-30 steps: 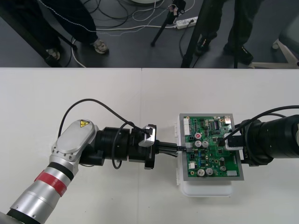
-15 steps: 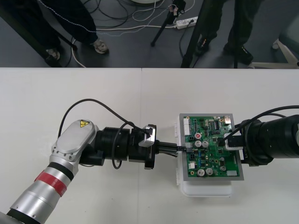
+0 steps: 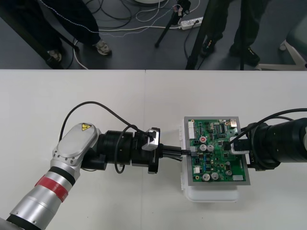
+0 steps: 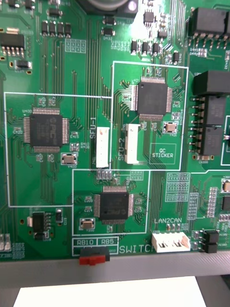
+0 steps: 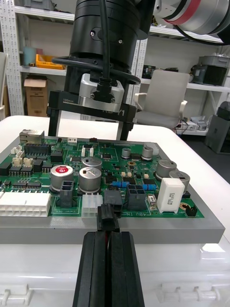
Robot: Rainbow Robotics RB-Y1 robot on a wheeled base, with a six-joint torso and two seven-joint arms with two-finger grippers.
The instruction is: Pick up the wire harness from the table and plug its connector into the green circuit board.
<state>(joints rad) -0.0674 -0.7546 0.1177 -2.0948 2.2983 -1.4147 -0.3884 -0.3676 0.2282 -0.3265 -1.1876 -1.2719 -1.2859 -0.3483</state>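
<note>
Left wrist view: left gripper (image 5: 109, 235) pinches small black plug (image 5: 109, 218), its long axis straight ahead at near edge of green circuit board (image 5: 115, 168); right gripper (image 5: 89, 134) spread beyond

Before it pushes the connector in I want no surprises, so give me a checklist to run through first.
1. Left gripper shut on the plug: ok.
2. Plug facing the black header at the green circuit board's edge: ok.
3. Plug fully seated: cannot tell.
4. Right gripper open above the board's far side, apart from the plug: ok.
5. Board flat on its white base: ok.
</note>
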